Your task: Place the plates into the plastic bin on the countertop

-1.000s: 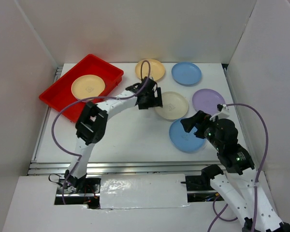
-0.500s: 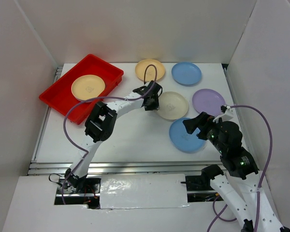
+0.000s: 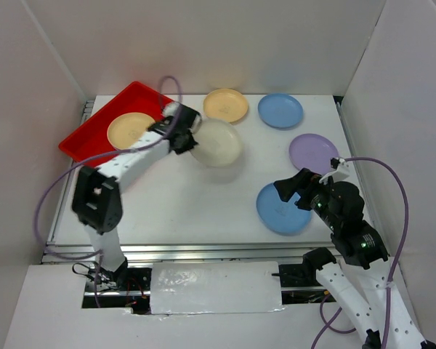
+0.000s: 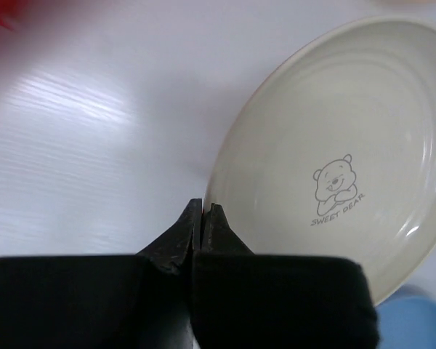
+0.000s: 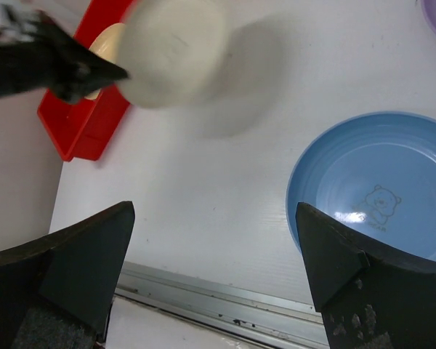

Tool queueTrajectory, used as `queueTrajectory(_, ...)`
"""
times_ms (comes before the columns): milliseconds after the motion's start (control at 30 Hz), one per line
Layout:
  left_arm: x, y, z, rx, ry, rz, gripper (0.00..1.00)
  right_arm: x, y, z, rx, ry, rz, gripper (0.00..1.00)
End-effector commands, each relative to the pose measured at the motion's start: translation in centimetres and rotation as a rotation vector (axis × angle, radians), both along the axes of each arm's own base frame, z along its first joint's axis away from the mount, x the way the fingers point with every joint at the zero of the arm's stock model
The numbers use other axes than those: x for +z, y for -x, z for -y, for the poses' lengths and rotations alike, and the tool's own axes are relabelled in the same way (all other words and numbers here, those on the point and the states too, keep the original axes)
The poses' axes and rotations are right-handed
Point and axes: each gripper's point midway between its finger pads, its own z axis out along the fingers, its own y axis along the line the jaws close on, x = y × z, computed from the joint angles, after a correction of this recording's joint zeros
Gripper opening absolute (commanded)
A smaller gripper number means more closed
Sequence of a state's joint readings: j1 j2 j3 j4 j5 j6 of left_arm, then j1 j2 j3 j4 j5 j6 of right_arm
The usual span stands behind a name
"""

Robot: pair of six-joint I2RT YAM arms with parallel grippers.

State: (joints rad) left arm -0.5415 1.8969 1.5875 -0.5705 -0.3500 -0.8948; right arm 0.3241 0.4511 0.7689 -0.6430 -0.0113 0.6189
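My left gripper [image 3: 190, 141] is shut on the rim of the cream plate [image 3: 218, 144], which hangs tilted above the countertop [image 3: 203, 203] just right of the red plastic bin [image 3: 142, 97]. The wrist view shows both fingertips [image 4: 195, 215] pinching the cream plate [image 4: 334, 167] at its edge. A yellow plate [image 3: 131, 129] lies in the bin. My right gripper [image 5: 214, 211] is open and holds nothing, hovering beside a blue plate [image 5: 378, 189] at the front right.
On the countertop lie a yellow plate [image 3: 226, 105], a far blue plate [image 3: 280, 110], a purple plate [image 3: 313, 153] and the near blue plate [image 3: 282, 209]. White walls stand on three sides. A metal rail [image 5: 225, 302] runs along the near edge.
The left gripper shut on the cream plate's rim, lifted it and swung it left toward the red bin. The right arm shifted only slightly.
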Motion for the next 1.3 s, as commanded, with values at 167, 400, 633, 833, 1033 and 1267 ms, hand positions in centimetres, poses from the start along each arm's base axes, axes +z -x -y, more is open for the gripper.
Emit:
queueTrajectory(167, 7.4, -3.0, -22.2, 0.544, 0.047, 0.111, 0.0, -0.4, -1.3, -1.8, 0.07, -0.031, -0.002, 1.0)
queueTrajectory(400, 2.2, -6.1, -30.2, 0.725, 0.084, 0.034, 0.0, -1.9, -2.3, -2.4, 0.088, -0.021, -0.036, 1.0)
queueTrajectory(633, 0.9, -6.6, -33.5, 0.823, -0.003, -0.016, 0.0, -4.3, -2.6, -2.2, 0.094, 0.023, -0.09, 1.0)
queueTrajectory(833, 1.9, -6.5, -33.9, 0.797, 0.063, 0.048, 0.1, -4.2, -2.8, -2.8, 0.118, 0.005, -0.091, 1.0)
queueTrajectory(1033, 2.1, -6.1, -32.7, 0.729, 0.121, -0.01, 0.99, -3.3, -2.6, -2.9, 0.118, -0.007, -0.075, 1.0)
queueTrajectory(1267, 5.3, -4.8, -26.5, 0.498, 0.198, 0.055, 0.99, -2.3, -2.3, -2.2, 0.094, 0.007, -0.057, 1.0)
